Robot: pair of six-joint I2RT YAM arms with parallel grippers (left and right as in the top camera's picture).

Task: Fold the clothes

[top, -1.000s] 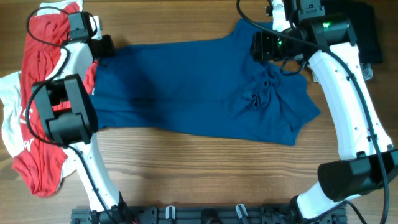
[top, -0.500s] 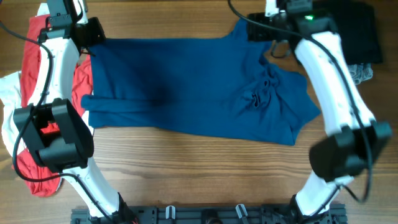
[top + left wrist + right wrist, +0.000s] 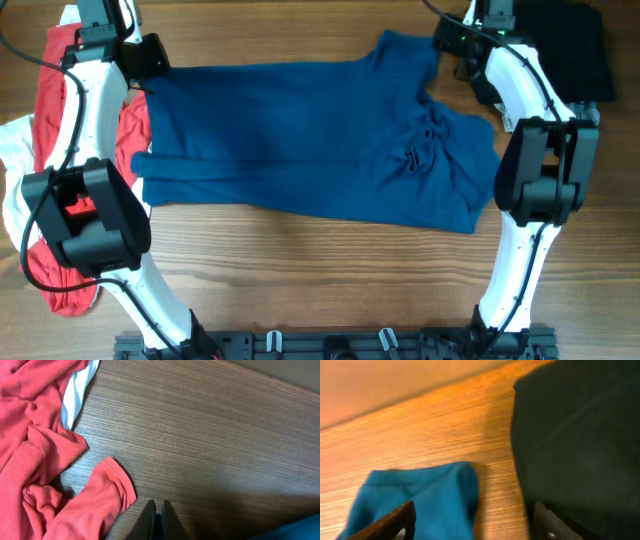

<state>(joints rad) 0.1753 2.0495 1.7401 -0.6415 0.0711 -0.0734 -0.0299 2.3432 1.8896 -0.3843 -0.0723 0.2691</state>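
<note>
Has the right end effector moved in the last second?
Yes. The right end effector has shifted toward the table's far edge and nearer the black garment.

A robotics workbench is indicated: white arms (image 3: 95, 100) are fixed to a black rail (image 3: 330, 345), wood-grain tabletop (image 3: 200, 435) beyond the fingers (image 3: 146, 521)

The T-shirt (image 3: 300, 140) is a plain dark blue with no print. The red garment (image 3: 60, 100) is a solid coral red, and the white garment (image 3: 15, 190) is plain at its edge. The black garment (image 3: 575, 50) is unpatterned. The table (image 3: 300, 270) is mid-brown with fine, straight wood grain. The 2 arms (image 3: 85, 120) are white with black joints.
</note>
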